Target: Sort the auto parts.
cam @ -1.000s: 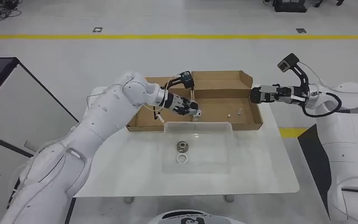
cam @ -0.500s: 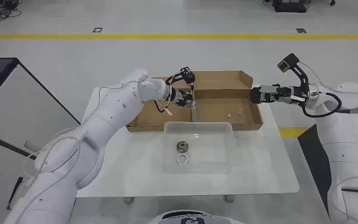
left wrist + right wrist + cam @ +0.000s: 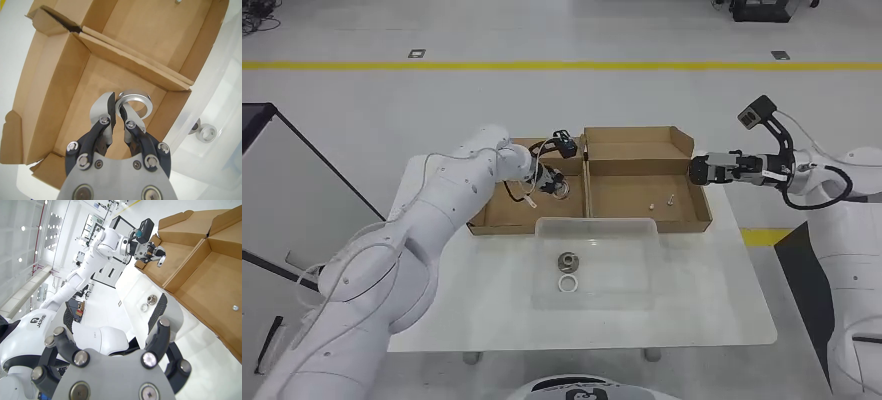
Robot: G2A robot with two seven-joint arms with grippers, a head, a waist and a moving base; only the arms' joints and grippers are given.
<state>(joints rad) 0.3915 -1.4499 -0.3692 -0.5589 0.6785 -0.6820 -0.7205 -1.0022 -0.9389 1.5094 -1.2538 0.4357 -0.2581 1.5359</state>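
1. Top view showed the left claw (image 3: pixel 559 187) over the left half of the brown box (image 3: pixel 504 214), a little left of the middle of the frame.
2. That claw was almost closed. It pinched the rim of a shiny ring (image 3: pixel 134 100), with one finger inside the ring and one outside.
3. The shiny ring was held up in the air above the floor of the left half of the box.
4. The right claw (image 3: pixel 697 169) was by the right end of the box, at the right side of the frame. Its fingers were wide apart and it held nothing.
5. A small bolt (image 3: pixel 669 198) lay in the right half of the box.
6. A clear tub (image 3: pixel 642 290) sat just below the box, in the middle of the frame.
7. Inside the tub, a second ring (image 3: pixel 568 285) and a grey round part (image 3: pixel 568 262) lay close together.
8. Box and tub both sat on a white table (image 3: pixel 712 300).
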